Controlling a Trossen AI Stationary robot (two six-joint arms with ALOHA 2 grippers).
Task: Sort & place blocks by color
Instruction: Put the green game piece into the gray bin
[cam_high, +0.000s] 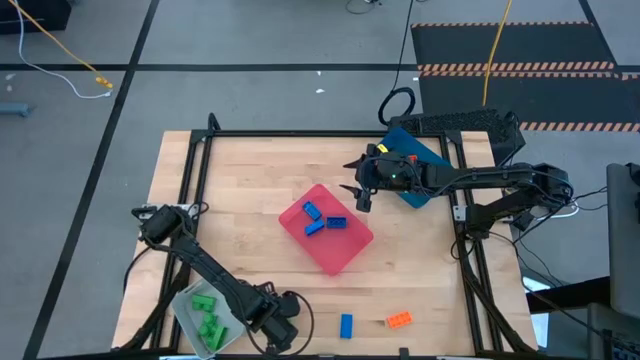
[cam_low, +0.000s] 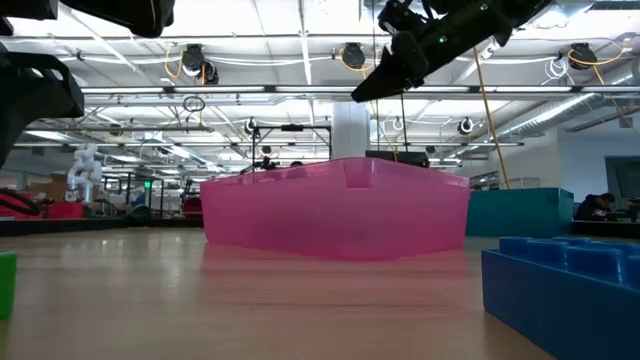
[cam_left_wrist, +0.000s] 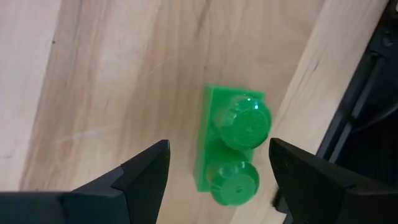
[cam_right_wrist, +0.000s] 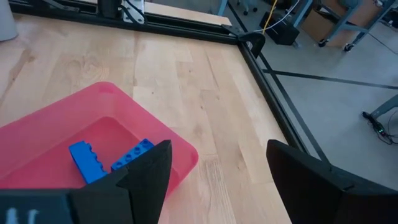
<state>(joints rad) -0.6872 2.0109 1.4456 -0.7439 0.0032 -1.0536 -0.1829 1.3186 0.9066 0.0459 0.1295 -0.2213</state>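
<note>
green block (cam_left_wrist: 231, 148) between spread left end effector (cam_left_wrist: 217, 177) fingers; right end effector (cam_right_wrist: 214, 180) spread above pink tray (cam_right_wrist: 43, 134)

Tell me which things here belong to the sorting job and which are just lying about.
Job:
- green brick under open left gripper
- blue bricks in pink tray
- green bricks in grey tray
- loose blue brick
- orange brick
- blue tray
- open right gripper

Lying about:
- yellow cable

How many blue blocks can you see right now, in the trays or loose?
4: three blue blocks in the pink tray, at and, and one loose on the table near the front edge. More may be hidden.
</note>
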